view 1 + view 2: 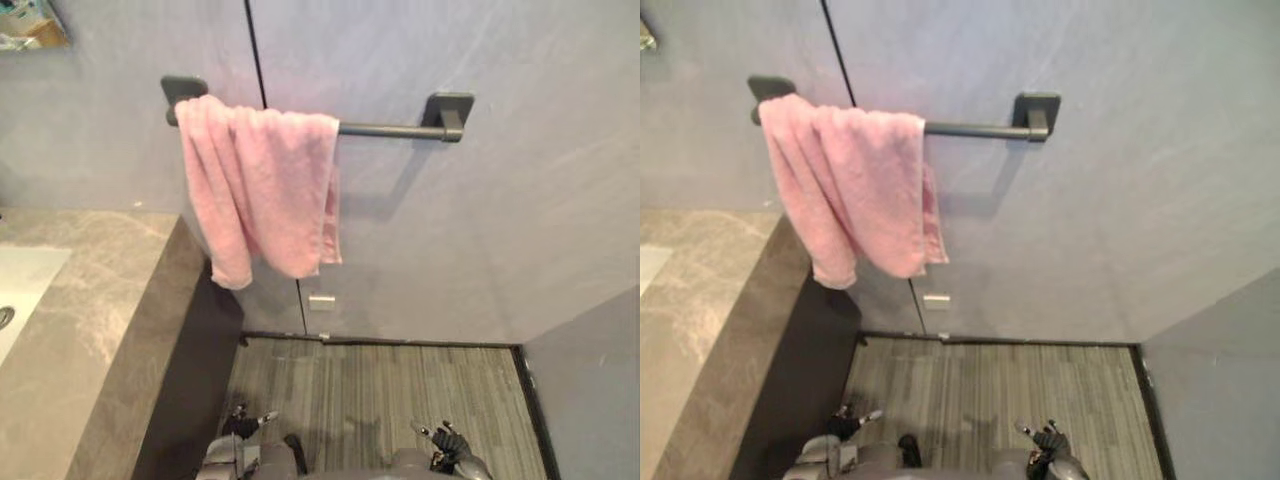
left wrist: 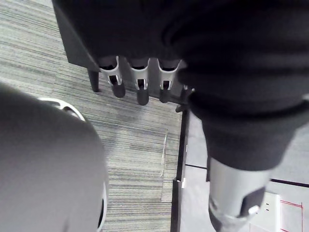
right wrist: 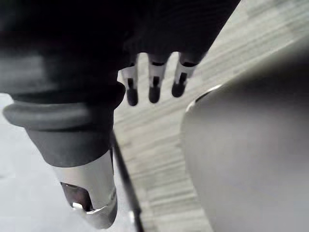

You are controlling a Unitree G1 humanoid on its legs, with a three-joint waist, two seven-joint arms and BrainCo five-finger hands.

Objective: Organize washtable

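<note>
left robot hand (image 1: 243, 425): low, at the bottom of the head view, over the floor (image 1: 380, 390). In its wrist view the fingers (image 2: 140, 84) are straight, side by side and slightly spread, with nothing in them.

right robot hand (image 1: 447, 442): about the same height on the other side, also over the floor. Its fingers (image 3: 152, 84) are straight and loose, holding nothing.

Both are well apart from the table and the towel.

floor: grey, striped, runs up to a dark skirting strip at the foot of the wall (image 1: 520, 200).

table (image 1: 100, 300): on the left, grey marbled stone top with a dark front panel below. A white sink (image 1: 22, 285) is set into the top at the view's left edge.

towel (image 1: 260, 190): pink, draped over the left end of a dark towel bar (image 1: 390, 129) fixed to the wall, above and to the right of the table's far corner. It hangs bunched in folds with an uneven lower edge. The longest corner ends just beside the table's far corner; can't tell if it touches. The bar's right part is bare up to its bracket.

wall: a thin dark seam (image 1: 255, 50) runs down behind the towel, and a small pale plate (image 1: 322, 301) sits below it.
</note>
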